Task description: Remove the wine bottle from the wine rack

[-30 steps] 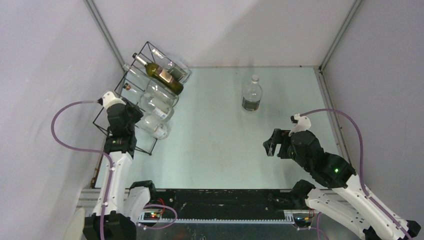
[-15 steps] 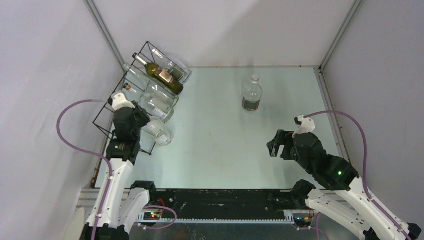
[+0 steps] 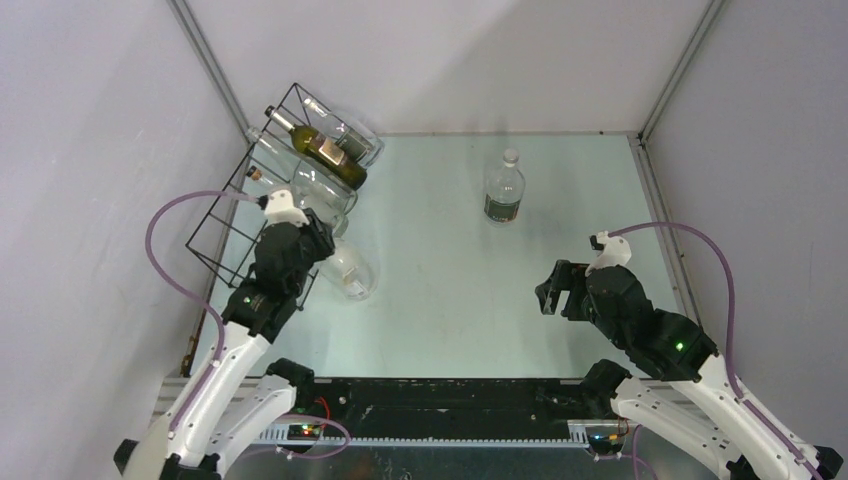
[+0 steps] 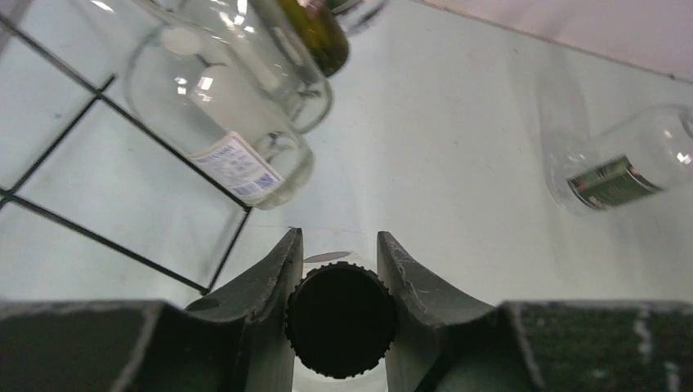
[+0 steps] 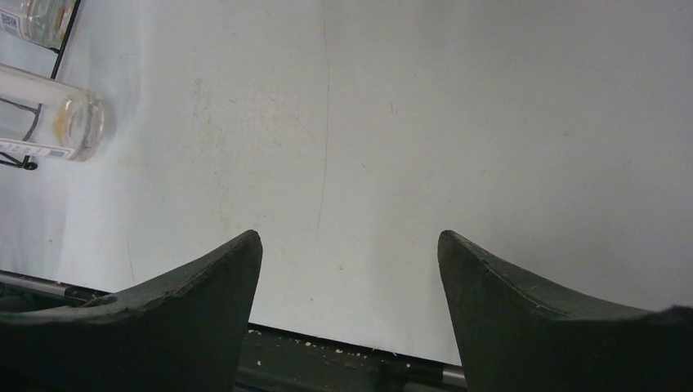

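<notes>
The black wire wine rack point(image 3: 225, 215) stands at the far left by the wall, and its wires point(image 4: 98, 241) cross the left wrist view. My left gripper point(image 3: 308, 243) is shut on the black cap point(image 4: 342, 318) of a clear wine bottle point(image 3: 350, 272). That bottle's body sticks out to the right of the rack, over the table. A dark green bottle point(image 3: 325, 150) and clear bottles point(image 3: 320, 185) lie in the rack's cells. My right gripper point(image 3: 545, 290) hovers open at the right with nothing between its fingers point(image 5: 212, 294).
A clear bottle with a dark label point(image 3: 504, 188) stands upright at the back centre, also visible as a bottle point(image 4: 621, 175) in the left wrist view. Walls close in the table on the left, back and right. The black base rail point(image 3: 450, 400) runs along the near edge.
My left arm has swung right and toward the table's middle, drawing the clear bottle out of the rack's lower front cell. The right arm has barely shifted.
</notes>
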Controlling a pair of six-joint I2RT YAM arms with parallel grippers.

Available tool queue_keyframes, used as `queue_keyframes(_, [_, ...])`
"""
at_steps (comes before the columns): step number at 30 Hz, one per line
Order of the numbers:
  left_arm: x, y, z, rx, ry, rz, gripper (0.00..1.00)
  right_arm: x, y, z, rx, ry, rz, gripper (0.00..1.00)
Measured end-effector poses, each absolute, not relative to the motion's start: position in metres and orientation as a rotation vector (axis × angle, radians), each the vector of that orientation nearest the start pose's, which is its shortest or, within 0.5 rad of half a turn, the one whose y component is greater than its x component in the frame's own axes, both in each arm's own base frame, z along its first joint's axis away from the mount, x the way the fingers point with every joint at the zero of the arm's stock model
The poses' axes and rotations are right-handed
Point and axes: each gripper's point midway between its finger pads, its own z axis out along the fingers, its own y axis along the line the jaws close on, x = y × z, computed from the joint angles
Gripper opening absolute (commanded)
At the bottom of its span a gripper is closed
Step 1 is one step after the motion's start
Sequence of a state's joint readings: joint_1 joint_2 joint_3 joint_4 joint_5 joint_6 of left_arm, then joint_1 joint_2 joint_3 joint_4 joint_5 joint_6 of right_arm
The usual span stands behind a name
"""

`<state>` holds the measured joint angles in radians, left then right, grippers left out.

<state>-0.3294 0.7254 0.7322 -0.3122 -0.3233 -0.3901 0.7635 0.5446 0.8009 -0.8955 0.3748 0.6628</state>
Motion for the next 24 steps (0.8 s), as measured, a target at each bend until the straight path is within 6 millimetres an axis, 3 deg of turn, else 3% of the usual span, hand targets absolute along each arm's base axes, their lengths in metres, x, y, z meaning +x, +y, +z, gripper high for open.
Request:
queue_keyframes(5, [0.281,-0.100,0.231,-0.144,1.886,-0.249,0.00,0.169,0.104,0.197,0.101,2.184,0.399,0.82])
queue_keyframes(8, [0.275,-0.140,0.218,-0.015,1.924,-0.272,0.00,0.169,0.104,0.197,0.104,2.184,0.396,0.82])
queue_keyframes(12, [0.267,-0.184,0.216,0.106,1.908,-0.305,0.00,0.168,0.103,0.196,0.105,2.186,0.394,0.81])
queue_keyframes(24, [0.254,-0.280,0.216,0.298,1.863,-0.332,0.00,0.166,0.099,0.199,0.114,2.172,0.397,0.82])
